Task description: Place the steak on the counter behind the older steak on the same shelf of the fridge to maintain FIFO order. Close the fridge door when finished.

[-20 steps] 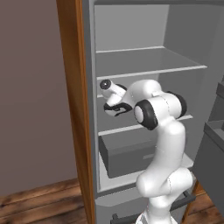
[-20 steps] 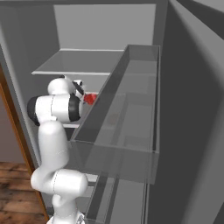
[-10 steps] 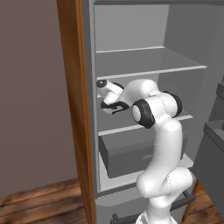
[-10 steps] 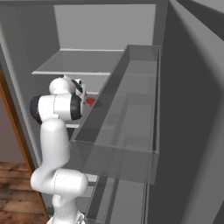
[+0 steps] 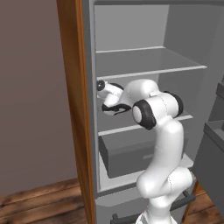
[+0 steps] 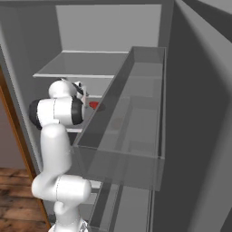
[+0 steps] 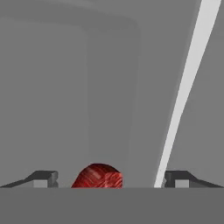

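Deep in the tall grey fridge (image 5: pixel 183 87), the two-finger gripper (image 7: pixel 111 179) stands wide open, gripping nothing, the small red raw steak (image 7: pixel 97 176) lying between its tips; best retreat straight back, without nudging it.

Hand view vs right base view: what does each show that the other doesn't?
Hand view alone: the two fingers set wide apart, nothing clamped, with the steak low between them, touching neither, and a pale shelf edge running diagonally past it.

Right base view alone: the white arm reaching into the fridge, the upper shelf, the open fridge door with its clear door bin.

Both: the red steak and the grey fridge interior.
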Robot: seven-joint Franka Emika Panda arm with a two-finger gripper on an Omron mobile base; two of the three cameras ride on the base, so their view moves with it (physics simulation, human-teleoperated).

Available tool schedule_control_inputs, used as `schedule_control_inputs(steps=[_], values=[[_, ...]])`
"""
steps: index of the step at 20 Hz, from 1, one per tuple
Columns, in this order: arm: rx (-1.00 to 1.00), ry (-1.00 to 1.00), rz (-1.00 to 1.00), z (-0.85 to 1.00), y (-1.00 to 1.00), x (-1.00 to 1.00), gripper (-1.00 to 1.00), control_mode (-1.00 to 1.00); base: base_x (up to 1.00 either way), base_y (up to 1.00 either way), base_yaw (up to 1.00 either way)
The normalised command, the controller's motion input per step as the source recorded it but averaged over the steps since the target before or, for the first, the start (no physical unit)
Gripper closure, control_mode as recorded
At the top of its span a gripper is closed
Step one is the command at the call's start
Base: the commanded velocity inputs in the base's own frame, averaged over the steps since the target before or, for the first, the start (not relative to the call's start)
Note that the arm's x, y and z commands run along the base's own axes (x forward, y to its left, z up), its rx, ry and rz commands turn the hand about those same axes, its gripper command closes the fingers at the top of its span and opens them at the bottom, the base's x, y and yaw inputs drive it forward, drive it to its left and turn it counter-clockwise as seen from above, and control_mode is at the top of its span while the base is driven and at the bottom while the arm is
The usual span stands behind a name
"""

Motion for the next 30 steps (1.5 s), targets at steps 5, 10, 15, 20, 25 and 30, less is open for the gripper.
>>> schedule_control_inputs(steps=[5,10,15,20,25,30], values=[[-0.02,-0.15,0.02,-0.16,0.00,-0.69,-1.00,-1.00,0.00,0.00,0.00],[0.00,-0.08,0.00,0.01,0.00,-0.70,-1.00,-1.00,0.00,0.00,0.00],[0.00,0.00,0.00,0.35,-0.03,-0.57,-1.00,-1.00,0.00,0.00,0.00],[0.03,0.07,0.00,0.37,0.00,-0.63,-1.00,-1.00,0.00,0.00,0.00],[0.04,0.05,0.00,0.29,0.00,-0.70,-1.00,-1.00,0.00,0.00,0.00],[0.06,0.01,-0.03,0.32,0.00,-0.84,-1.00,-1.00,0.00,0.00,0.00]])
